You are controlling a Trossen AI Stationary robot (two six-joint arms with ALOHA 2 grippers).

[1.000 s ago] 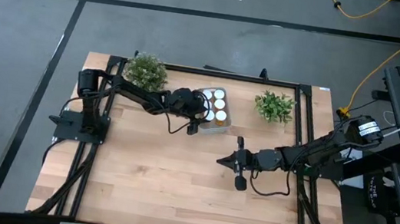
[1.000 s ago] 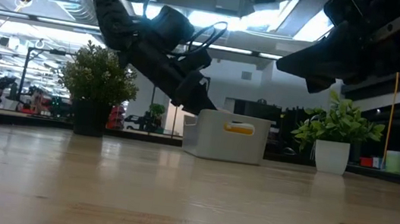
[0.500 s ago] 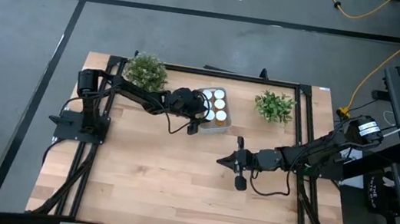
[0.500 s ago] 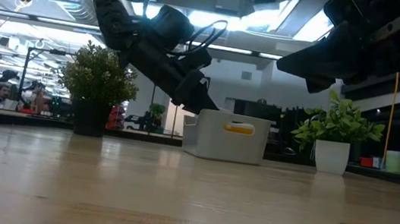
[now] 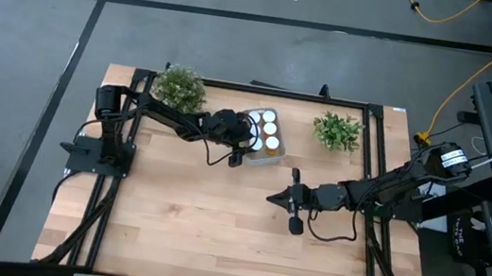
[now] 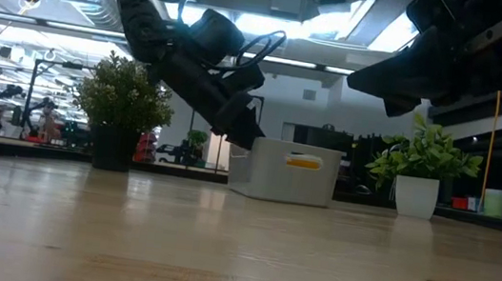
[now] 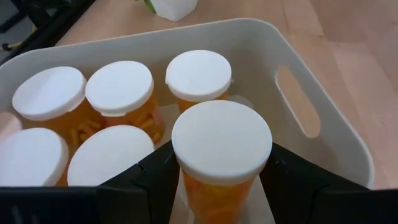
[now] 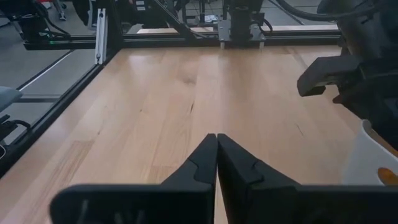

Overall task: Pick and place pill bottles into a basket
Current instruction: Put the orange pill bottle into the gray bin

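Note:
The basket [image 5: 263, 157] stands at the table's far middle; it also shows in the low view [image 6: 285, 178] and in the left wrist view [image 7: 311, 93]. Several orange pill bottles with white caps [image 7: 118, 88] stand upright in it. My left gripper [image 7: 222, 171] is over the basket's near left part [image 5: 242, 141], part open around one more pill bottle [image 7: 222, 140]. My right gripper [image 5: 270, 198] hovers shut and empty over the table's middle right, and shows so in its own wrist view [image 8: 216, 146]. My left gripper has the pill bottle's orange body [image 7: 214, 193], just below the white cap, between its two open fingers [image 7: 158, 177]. The arm slants down from the table's left. The bottle stands upright inside the basket; its bottom is hidden.
Two potted plants stand at the far edge, one left of the basket [image 5: 179, 87] and one right of it [image 5: 338, 129]. Bare wood lies across the table's near half [image 5: 205, 228].
My left gripper has gone down a little in the basket around a pill bottle. My right arm has kept still.

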